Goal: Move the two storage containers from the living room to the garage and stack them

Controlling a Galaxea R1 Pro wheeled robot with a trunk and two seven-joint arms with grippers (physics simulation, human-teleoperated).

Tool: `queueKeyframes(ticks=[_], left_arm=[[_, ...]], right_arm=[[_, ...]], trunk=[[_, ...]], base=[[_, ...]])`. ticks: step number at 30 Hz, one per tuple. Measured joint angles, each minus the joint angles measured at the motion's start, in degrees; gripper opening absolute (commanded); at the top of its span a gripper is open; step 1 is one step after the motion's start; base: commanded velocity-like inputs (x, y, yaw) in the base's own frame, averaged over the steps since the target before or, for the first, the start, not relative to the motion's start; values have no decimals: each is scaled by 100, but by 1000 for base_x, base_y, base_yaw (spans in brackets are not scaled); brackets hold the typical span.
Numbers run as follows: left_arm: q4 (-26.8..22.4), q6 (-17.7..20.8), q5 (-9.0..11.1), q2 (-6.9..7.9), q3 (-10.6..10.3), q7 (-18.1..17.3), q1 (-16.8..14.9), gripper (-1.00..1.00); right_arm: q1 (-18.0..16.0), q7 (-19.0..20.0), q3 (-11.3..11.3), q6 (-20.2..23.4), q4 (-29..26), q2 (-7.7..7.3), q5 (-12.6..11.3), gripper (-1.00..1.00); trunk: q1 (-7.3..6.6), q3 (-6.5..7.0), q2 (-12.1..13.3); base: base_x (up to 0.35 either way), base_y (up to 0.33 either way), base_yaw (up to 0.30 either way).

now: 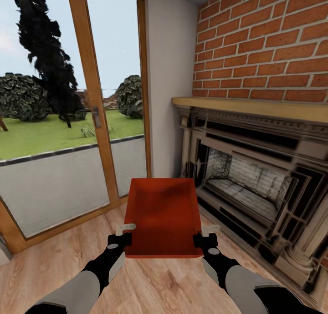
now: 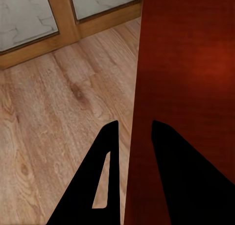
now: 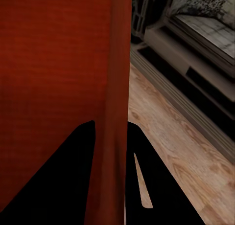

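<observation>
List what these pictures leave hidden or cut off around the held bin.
- Second storage container: not to be made out in these views.
- Held orange-red container: its underside is hidden in the head view; both wrist views cut it off at their edges.
- Left gripper and right gripper: jaws straddle a side wall, but the contact is hidden by the wall.
- Fireplace: cut off by the head view's right edge.

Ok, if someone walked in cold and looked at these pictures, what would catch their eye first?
Probably the orange-red container held up front and centre, with the left gripper and right gripper each clamped on a side wall near its near corners. Next, the red brick fireplace on the right, and the big glass door on the left looking out on grass and trees.
</observation>
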Motion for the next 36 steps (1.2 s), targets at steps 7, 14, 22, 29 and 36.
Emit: queueKeyframes(ticks=[7, 14, 22, 29, 36], left_arm=[[-1, 3, 0, 0, -2, 1, 0, -100], [0, 2, 0, 0, -3, 1, 0, -100], [-4, 6, 0, 0, -2, 1, 0, -100], [-1, 3, 0, 0, 1, 0, 0, -100], [1, 1, 0, 0, 1, 0, 0, -100]], right_arm=[[2, 0, -1, 0, 0, 0, -1, -100], [2, 0, -2, -2, 0, 0, -1, -100], [0, 0, -3, 1, 0, 0, 1, -100], [-1, 0, 1, 3, 1, 0, -1, -100], [0, 0, 1, 2, 0, 0, -1, -100]], trunk=[[0, 63, 0], [0, 127, 0], [0, 199, 0], [0, 262, 0], [0, 326, 0]], base=[[0, 0, 0], [0, 0, 0], [0, 0, 0], [0, 0, 0], [0, 0, 0]])
